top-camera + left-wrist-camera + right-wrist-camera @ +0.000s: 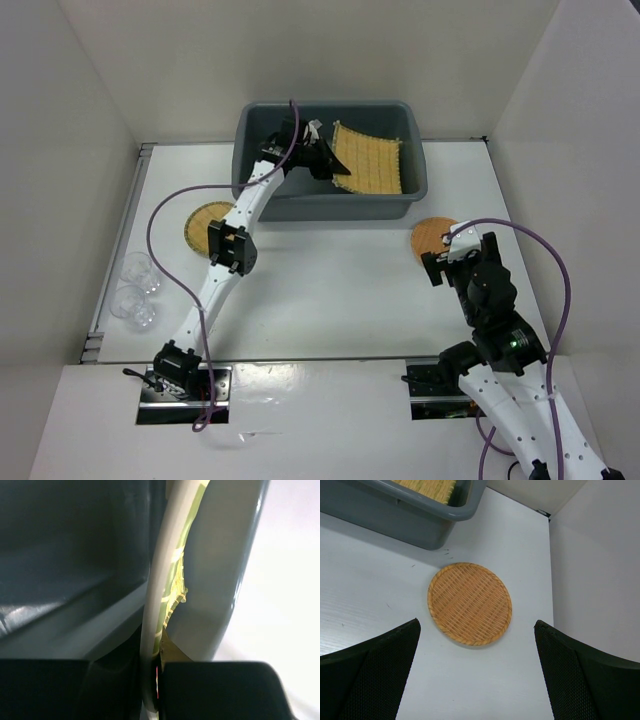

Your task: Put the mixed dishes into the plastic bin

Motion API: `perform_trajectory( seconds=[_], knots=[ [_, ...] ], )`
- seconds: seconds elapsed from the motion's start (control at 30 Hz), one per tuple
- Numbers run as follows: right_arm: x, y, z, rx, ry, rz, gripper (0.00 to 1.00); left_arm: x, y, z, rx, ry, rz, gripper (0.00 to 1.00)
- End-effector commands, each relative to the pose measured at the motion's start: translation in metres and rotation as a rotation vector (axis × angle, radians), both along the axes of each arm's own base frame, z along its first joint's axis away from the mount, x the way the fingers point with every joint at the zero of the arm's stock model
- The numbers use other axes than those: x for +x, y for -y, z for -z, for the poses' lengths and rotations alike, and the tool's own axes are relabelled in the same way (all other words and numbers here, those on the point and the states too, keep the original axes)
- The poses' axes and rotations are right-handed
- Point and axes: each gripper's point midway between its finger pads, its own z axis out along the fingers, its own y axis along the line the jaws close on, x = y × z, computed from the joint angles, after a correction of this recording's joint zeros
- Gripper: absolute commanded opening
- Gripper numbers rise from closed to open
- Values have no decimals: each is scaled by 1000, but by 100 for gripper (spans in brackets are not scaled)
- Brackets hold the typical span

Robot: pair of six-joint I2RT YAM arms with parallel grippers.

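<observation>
The plastic bin (420,185) stands at the back middle of the table. Inside it the square yellow woven mat (370,165) lies tilted. My left gripper (325,160) reaches into the bin and is shut on the mat's left edge. In the left wrist view the mat (172,580) shows edge-on, pinched in the left gripper (159,680), with the bin's wall (215,580) beside it. The orange-brown disc (470,604) lies flat on the table right of the bin (420,525). My right gripper (476,630) hovers open just before it, empty. The round yellow plate (208,225) lies on the table at the left.
Two clear cups (135,272) (133,307) stand near the table's left edge. White walls close in the table on the left, back and right. The right wall (600,580) runs close to the disc.
</observation>
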Motion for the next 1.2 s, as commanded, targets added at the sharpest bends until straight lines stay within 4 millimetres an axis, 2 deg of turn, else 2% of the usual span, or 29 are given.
perform_trajectory(
  seconds=[0.0, 0.03, 0.1, 0.23, 0.27, 0.3, 0.37, 0.5, 0.63, 0.67, 0.7, 0.77, 0.8, 0.83, 0.9, 1.0, 1.03, 1.17],
  knots=[
    [6, -2, -1, 5, 11, 1, 99, 12, 7, -10, -64, 45, -24, 8],
    [6, -2, -1, -4, 11, -1, 99, 9, 12, -10, -69, 32, -21, 11],
    [6, -4, -1, -2, 10, -15, 99, 10, 13, 4, -67, 9, -25, 12],
    [7, -4, 1, -5, 1, -15, 99, 13, 13, 15, -65, -16, -43, 15],
    [7, -5, 3, -17, -8, -26, 99, 14, 14, 13, -72, -17, -47, 18],
    [7, -7, 3, -15, -8, -37, 99, 14, 14, 19, -73, -34, -52, 24],
    [6, -7, 5, -27, -17, -39, 99, 13, 15, 18, -78, -36, -43, 26],
    [7, -9, 8, -28, -28, -48, 99, 13, 14, 19, -74, -29, -39, 52],
    [8, -9, 9, -32, -36, -48, 99, 15, 8, 9, -70, -2, -39, 68],
    [8, -9, 9, -32, -36, -48, 99, 14, 8, 5, -70, -3, -39, 83],
    [8, -11, 14, -36, -56, -58, 99, 13, 7, 6, -62, -4, -35, 91],
    [8, -13, 14, -43, -56, -74, 99, 17, 1, -11, -61, 42, -43, 100],
    [9, -10, 14, -43, -57, -64, 99, 16, -1, -15, -46, 49, -51, 100],
    [9, -10, 14, -43, -57, -64, 99, 16, -3, -31, -42, 82, -57, 100],
    [10, -4, 16, -45, -67, -33, 99, 18, -14, -51, -12, 131, -83, 100],
    [9, 1, 12, -35, -71, -26, 99, 20, -35, -65, 39, 144, -127, 100],
    [8, 2, 16, -46, -86, -30, 99, 20, -43, -67, 50, 138, -134, 100],
    [5, 13, 6, -80, -77, 8, 99, 11, -62, -46, 113, 39, -137, 100]
  ],
)
